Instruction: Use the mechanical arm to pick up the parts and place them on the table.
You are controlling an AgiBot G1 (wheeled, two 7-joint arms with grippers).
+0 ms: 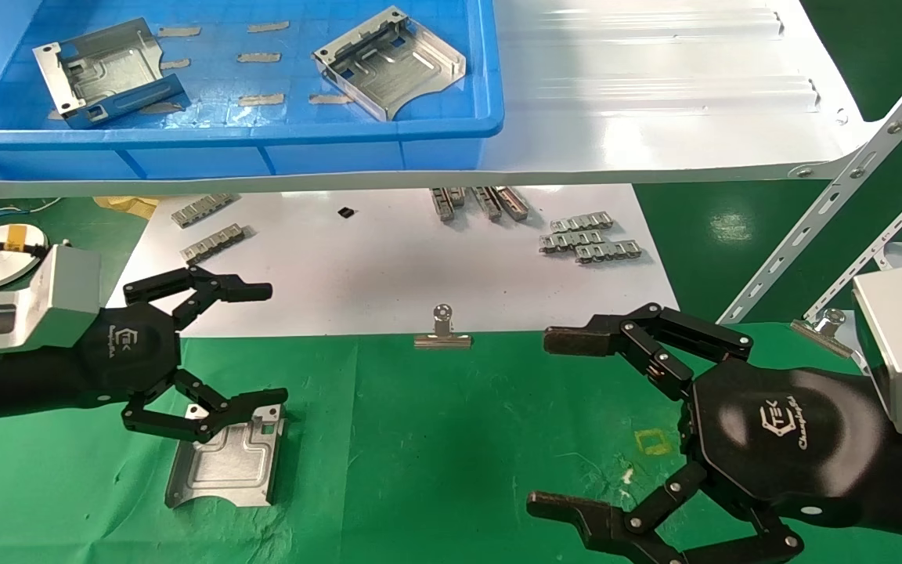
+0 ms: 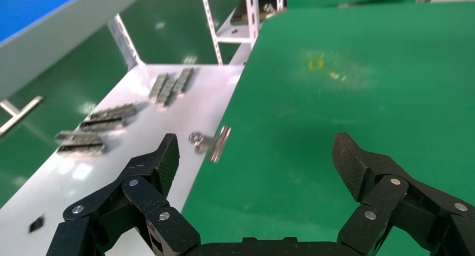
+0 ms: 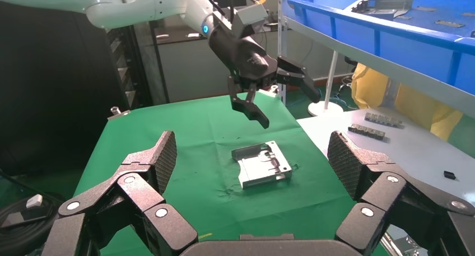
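Note:
One shiny silver part (image 1: 224,462) lies flat on the green table (image 1: 451,439) at the front left; it also shows in the right wrist view as the part (image 3: 262,164). My left gripper (image 1: 271,343) hangs open high above its far edge, clear of it, with nothing between the fingers; the left gripper (image 3: 287,107) shows raised over the part. Its own view has the left gripper (image 2: 257,155) facing green cloth and a white board. Two more parts (image 1: 106,70) (image 1: 388,63) rest in the blue bin (image 1: 263,133). At the front right, my right gripper (image 1: 549,423) stands open and empty.
The blue bin sits on a glossy white shelf (image 1: 654,94) overhanging the back. Below it a white board (image 1: 388,258) carries small grey strips (image 1: 588,239). A binder clip (image 1: 441,333) grips the cloth's edge. Slotted metal braces (image 1: 850,180) slant at the right.

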